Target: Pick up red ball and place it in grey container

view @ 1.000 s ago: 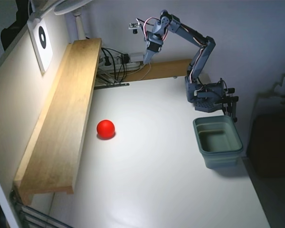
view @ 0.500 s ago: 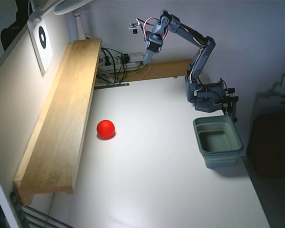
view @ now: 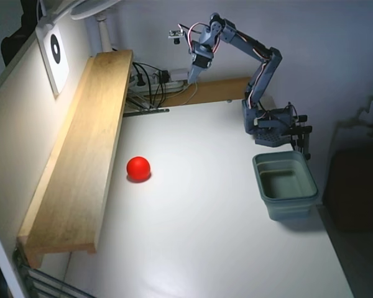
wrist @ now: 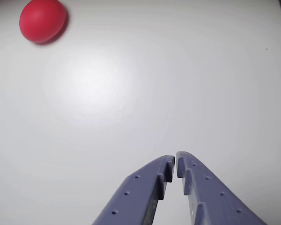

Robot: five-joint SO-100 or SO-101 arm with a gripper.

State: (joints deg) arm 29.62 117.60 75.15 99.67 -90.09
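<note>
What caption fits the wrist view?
Closed gripper with jaws together and empty above the white table, red ball far off at upper left.

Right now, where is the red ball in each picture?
Fixed view: the red ball sits left of centre on the white table, close beside the long wooden shelf.
Wrist view: the red ball is in the top left corner, far from the fingers at the bottom.
Shared landmark: the white table, which the ball rests on in both views.
</note>
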